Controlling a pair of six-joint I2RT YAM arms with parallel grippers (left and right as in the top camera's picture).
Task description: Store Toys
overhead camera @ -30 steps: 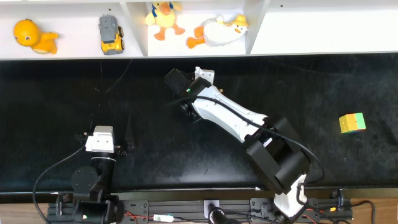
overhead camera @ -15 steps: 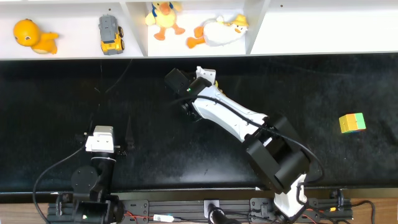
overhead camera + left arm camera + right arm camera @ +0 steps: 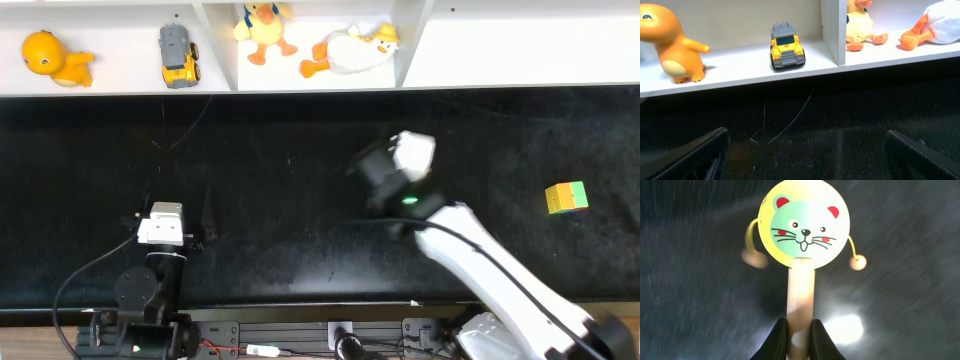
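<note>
My right gripper [image 3: 800, 331] is shut on the wooden handle of a rattle drum [image 3: 802, 225], a yellow disc with a green cat face and two beads on strings. The drum hangs over the black table mat. In the top view the right gripper [image 3: 372, 178] sits right of the table's middle, and the drum is hidden beneath it. A multicoloured cube [image 3: 565, 197] lies on the mat at the far right. My left gripper [image 3: 807, 152] is open and holds nothing, held up at the front left [image 3: 163, 212].
A white shelf [image 3: 320, 80] runs along the back. It holds an orange figure [image 3: 55, 57], a yellow truck [image 3: 178, 55], a yellow duck plush [image 3: 264, 30] and a white duck plush [image 3: 352, 50]. Its right compartment [image 3: 530, 40] has free room.
The right arm has swung from the table's upper middle toward the right and nearer the front, carrying the rattle drum. The left arm has not moved.
</note>
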